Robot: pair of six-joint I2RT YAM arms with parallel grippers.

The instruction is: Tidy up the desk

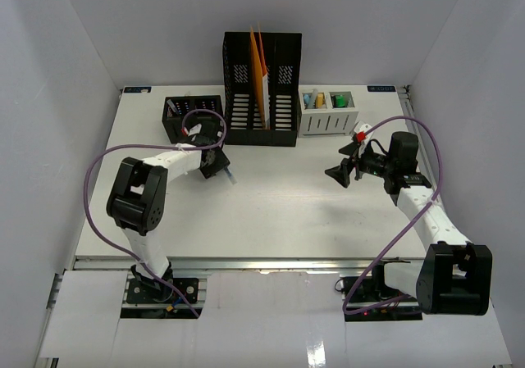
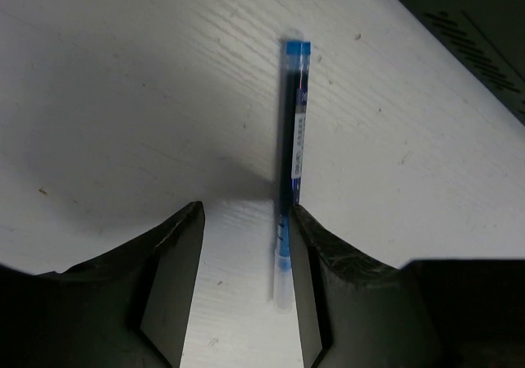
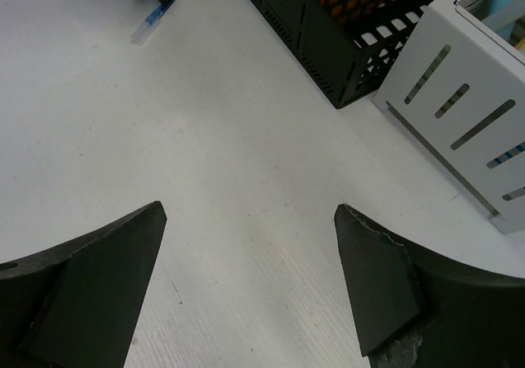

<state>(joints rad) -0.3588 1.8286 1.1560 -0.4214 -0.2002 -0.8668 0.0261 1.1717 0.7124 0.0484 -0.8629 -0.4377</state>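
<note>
A blue pen (image 2: pixel 294 122) with a clear cap end lies on the white desk (image 1: pixel 279 212). My left gripper (image 2: pixel 246 212) is open and low over it. The pen lies between the jaws, against the right finger (image 2: pixel 316 261), with a wide gap to the left finger. In the top view the left gripper (image 1: pixel 220 167) is in front of the small black mesh box, and the pen tip (image 1: pixel 231 179) sticks out of it. My right gripper (image 3: pixel 250 212) is open and empty above bare desk, at the right in the top view (image 1: pixel 338 174). The pen also shows far off in the right wrist view (image 3: pixel 160 11).
A tall black file holder (image 1: pixel 262 89) with orange folders (image 1: pixel 259 65) stands at the back centre. A small black mesh box (image 1: pixel 193 115) stands to its left, and a white slotted organizer (image 1: pixel 328 114) with small items to its right. A metal rail (image 1: pixel 246 263) runs along the near edge.
</note>
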